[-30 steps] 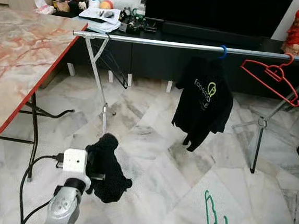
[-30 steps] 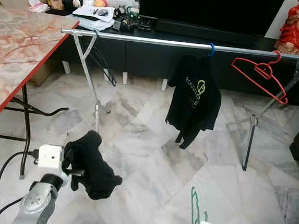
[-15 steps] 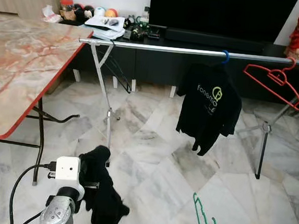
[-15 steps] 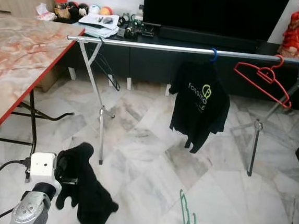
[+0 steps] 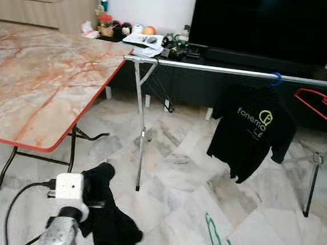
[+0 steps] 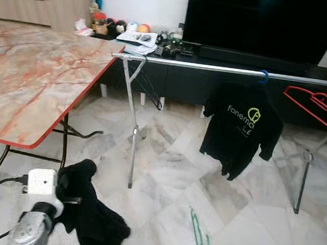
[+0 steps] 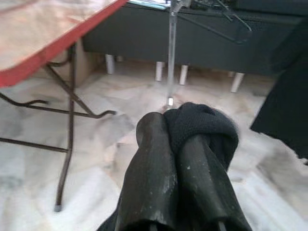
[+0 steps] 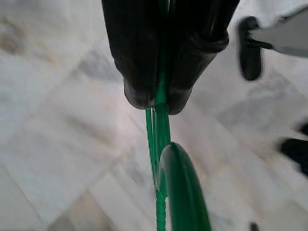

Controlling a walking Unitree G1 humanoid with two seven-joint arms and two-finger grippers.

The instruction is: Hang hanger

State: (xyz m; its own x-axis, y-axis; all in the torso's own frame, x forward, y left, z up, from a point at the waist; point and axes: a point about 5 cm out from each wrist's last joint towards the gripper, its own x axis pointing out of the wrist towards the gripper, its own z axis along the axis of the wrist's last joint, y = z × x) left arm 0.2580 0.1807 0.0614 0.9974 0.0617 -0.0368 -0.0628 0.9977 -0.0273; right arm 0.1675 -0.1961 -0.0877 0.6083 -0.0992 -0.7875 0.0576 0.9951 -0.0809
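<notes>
Rail (image 5: 214,69) now sits further right in the head views: the camera has swung left. Right gripper (image 8: 161,98) clamps the green hanger (image 5: 215,241) and left gripper (image 7: 175,139) pinches black cloth (image 5: 106,220), so hanging looks still ahead.

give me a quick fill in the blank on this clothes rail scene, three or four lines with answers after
1. The right hand is shut on a ____ hanger.
2. The left hand is shut on a ____ garment.
3. The black t-shirt hangs from the rail by a ____ hook.
4. The empty hanger near the rail's far right end is ____.

Missing words: green; black; blue; red
</notes>
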